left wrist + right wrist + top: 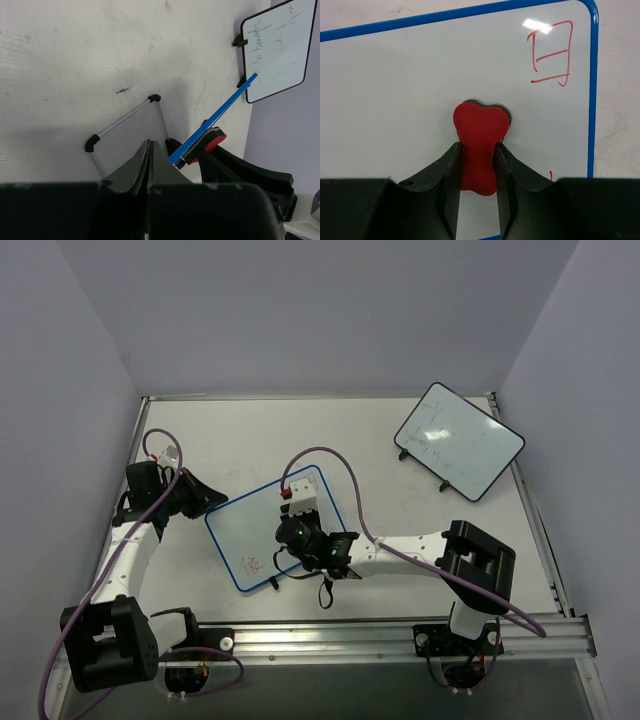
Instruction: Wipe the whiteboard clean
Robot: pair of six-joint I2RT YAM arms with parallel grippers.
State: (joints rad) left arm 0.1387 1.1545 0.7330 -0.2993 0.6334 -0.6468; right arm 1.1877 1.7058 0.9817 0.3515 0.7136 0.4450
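The whiteboard [250, 530] with a blue rim lies tilted at the table's middle, with a red scribble [252, 564] near its near-left corner. In the right wrist view the board [395, 90] fills the frame and a red scribble [551, 55] sits by the rim's corner. My right gripper [478, 150] is shut on a red bone-shaped eraser [479, 130] pressed on the white surface; it is over the board's middle [290, 535]. My left gripper [214, 498] is shut and empty at the board's far-left edge. The left wrist view shows the closed fingers [150, 150] beside the blue rim [215, 120], seen edge-on.
A black-rimmed whiteboard [458, 440] with faint dark marks lies at the far right and shows in the left wrist view [277, 50]. A grey wire stand [127, 115] with black corners sits under the blue board. Purple cables loop over both arms.
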